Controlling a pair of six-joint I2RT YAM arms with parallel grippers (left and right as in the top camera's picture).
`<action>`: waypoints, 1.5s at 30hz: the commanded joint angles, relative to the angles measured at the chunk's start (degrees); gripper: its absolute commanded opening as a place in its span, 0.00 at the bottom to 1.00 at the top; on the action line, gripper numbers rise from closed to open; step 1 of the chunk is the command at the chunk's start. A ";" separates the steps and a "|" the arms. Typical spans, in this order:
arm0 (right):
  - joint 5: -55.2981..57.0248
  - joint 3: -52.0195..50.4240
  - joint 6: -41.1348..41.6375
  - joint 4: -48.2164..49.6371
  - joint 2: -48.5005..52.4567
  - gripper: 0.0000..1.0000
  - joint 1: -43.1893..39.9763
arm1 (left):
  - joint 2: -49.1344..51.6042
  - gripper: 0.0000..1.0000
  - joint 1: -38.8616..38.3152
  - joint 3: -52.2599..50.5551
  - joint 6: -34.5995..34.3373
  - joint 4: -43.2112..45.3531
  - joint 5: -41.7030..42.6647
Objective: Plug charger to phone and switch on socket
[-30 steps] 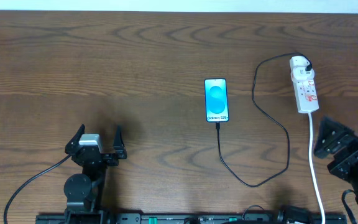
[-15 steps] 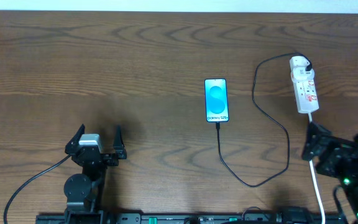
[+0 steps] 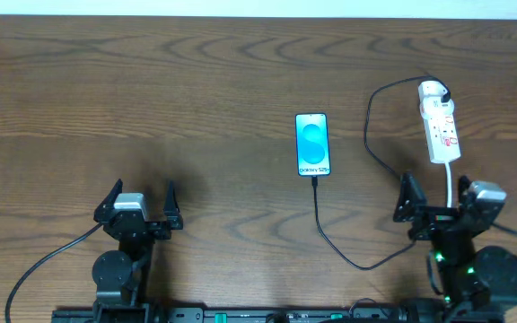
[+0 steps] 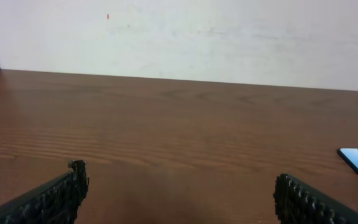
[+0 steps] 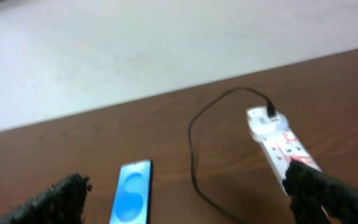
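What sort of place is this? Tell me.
Probably a robotics lab bench: a wood-grain table against a plain white wall, two robot arms mounted at its edge, and a staged phone and power strip.

Left arm [image 3: 115, 265]: black, with a round joint housing, above the left end of the black base rail [image 3: 276, 315].
Left gripper [image 3: 142, 188]: two black fingers [image 4: 51, 200] with ribbed inner faces; pale grey block behind them.
Left cable [image 3: 48, 263]: thin and black, curving out near the rail's left end.
Right arm [image 3: 492, 274]: black, with small green lights, above the rail's right end.
Right gripper [image 3: 436, 184]: black fingers, grey wrist block.
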 commanded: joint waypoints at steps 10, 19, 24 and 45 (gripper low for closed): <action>-1.09 -16.31 -0.20 10.69 -6.86 0.99 0.35 | -0.46 0.98 -0.09 -0.92 0.76 -2.08 0.90; -0.48 -22.64 -0.20 12.11 -13.22 0.99 0.35 | -0.46 0.98 -0.09 -0.92 0.76 -2.05 0.90; -0.04 -25.11 -1.46 15.19 -13.20 0.99 0.35 | -0.46 0.98 -0.09 -0.92 0.76 -2.05 0.90; 0.61 -26.69 -13.00 18.49 -13.20 0.99 0.35 | -0.46 0.98 -0.09 -0.92 0.76 -2.05 0.90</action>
